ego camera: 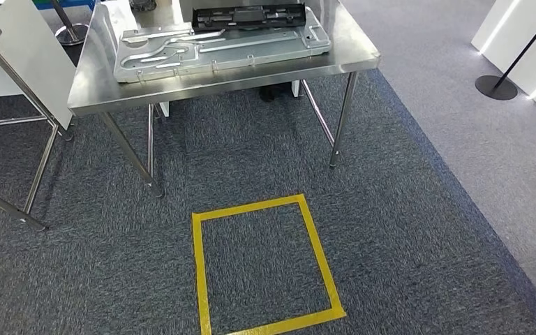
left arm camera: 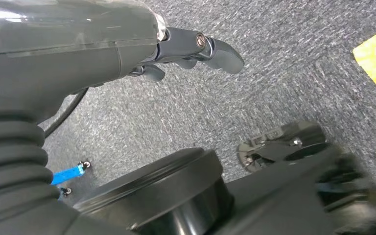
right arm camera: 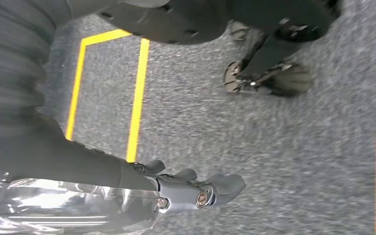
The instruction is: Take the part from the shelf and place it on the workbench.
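A steel workbench (ego camera: 181,85) stands ahead of me in the head view. On it lies a large silver sheet-metal panel (ego camera: 216,47), and behind that a long black plastic part (ego camera: 249,15). My left hand (left arm camera: 196,49) hangs over the grey carpet with its fingers stretched out and nothing in them. My right hand (right arm camera: 196,188) also hangs above the carpet, fingers loosely extended and holding nothing. Both hands are far from the workbench.
A yellow tape square (ego camera: 265,265) marks the carpet in front of the workbench. A second steel frame (ego camera: 14,91) and a white board (ego camera: 35,49) stand at the left. A black stanchion base (ego camera: 495,87) and white walls are at the right.
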`<act>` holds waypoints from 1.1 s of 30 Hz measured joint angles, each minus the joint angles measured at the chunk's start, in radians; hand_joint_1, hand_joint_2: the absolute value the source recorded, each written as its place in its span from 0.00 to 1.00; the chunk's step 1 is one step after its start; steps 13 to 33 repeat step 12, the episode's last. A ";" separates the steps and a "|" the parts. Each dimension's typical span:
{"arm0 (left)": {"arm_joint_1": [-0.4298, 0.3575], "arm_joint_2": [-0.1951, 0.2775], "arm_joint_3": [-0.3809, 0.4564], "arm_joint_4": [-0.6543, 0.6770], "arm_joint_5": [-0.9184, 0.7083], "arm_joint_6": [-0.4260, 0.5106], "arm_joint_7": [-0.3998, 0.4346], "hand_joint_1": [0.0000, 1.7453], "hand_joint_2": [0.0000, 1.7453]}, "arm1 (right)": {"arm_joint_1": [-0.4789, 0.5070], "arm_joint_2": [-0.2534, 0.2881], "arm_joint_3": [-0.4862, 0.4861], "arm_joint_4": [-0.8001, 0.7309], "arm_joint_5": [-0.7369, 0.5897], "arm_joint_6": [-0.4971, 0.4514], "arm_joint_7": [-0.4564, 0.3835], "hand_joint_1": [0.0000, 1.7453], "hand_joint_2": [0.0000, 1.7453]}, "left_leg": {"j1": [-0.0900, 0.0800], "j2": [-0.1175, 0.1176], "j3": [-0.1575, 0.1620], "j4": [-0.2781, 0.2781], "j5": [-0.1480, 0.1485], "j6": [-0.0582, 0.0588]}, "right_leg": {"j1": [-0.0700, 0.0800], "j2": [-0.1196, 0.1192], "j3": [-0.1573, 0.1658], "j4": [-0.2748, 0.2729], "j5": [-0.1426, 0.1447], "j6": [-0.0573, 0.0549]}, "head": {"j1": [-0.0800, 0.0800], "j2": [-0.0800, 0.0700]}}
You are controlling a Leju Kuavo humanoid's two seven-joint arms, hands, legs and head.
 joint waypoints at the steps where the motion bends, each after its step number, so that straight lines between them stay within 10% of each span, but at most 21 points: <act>1: 0.000 0.000 0.000 0.000 0.000 0.000 0.000 0.00 1.00 | 0.000 0.000 0.000 0.000 0.000 0.000 0.000 0.00 1.00 | 0.000 0.000 -0.003 0.006 -0.002 0.000 | 0.000 0.000 0.000 0.000 0.000 0.000 | 0.000 0.000; 3: 0.001 0.000 0.000 0.000 0.000 0.000 0.002 0.00 1.00 | 0.000 0.001 0.000 0.000 0.000 0.000 -0.001 0.00 1.00 | 0.004 0.000 0.006 -0.012 0.029 -0.002 | 0.000 0.000 0.002 0.000 0.000 0.001 | 0.000 0.000; 6: -0.002 0.000 0.000 0.000 0.000 0.000 0.005 0.00 1.00 | -0.002 0.001 0.001 0.000 0.001 0.000 -0.002 0.00 1.00 | 0.003 -0.001 0.094 -0.205 0.124 0.011 | 0.002 0.003 0.005 0.000 0.000 0.016 | 0.000 0.000; 12: -0.003 0.000 0.000 0.000 0.000 0.000 0.006 0.00 1.00 | -0.003 0.000 0.001 0.000 0.001 0.000 -0.002 0.00 1.00 | 0.006 0.001 0.104 -0.242 0.143 0.049 | 0.002 0.004 -0.019 0.054 -0.040 0.044 | 0.000 0.000; 33: -0.003 0.000 0.000 0.000 0.000 0.000 0.006 0.00 1.00 | -0.003 0.000 0.001 0.000 0.001 0.000 -0.002 0.00 1.00 | 0.006 0.001 0.104 -0.242 0.143 0.049 | 0.002 0.004 -0.019 0.054 -0.040 0.044 | 0.000 0.000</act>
